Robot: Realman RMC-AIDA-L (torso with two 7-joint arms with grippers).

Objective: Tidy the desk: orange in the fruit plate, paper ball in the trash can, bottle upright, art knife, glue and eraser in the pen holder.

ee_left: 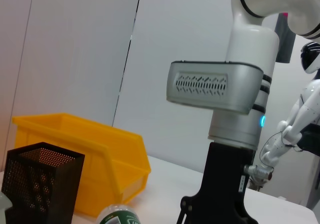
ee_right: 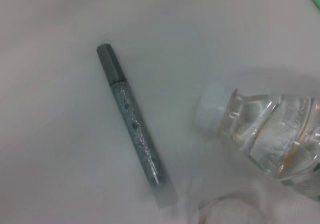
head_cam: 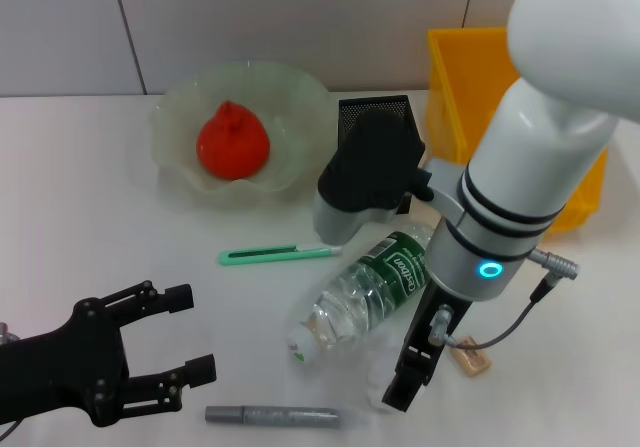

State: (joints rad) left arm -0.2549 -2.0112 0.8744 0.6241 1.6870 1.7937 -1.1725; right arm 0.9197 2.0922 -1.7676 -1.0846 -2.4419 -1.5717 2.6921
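While the bottle (head_cam: 368, 292) lies on its side in the middle of the counter (head_cam: 80, 197), its white cap points toward the near edge. The glue (head_cam: 272, 416) lies flat just beyond that cap, and the art knife (head_cam: 280, 254) lies on the far side of the bottle. The eraser (head_cam: 470, 359) is beside the right arm. The orange (head_cam: 232, 141) sits in the fruit plate (head_cam: 300, 107); the pen holder (head_cam: 372, 112) stands between the plate and the trash can (head_cam: 455, 77). The right gripper (head_cam: 408, 382) hangs low near the cap; its fingers stand open. The left gripper (head_cam: 190, 334) waits wide, holding nothing.
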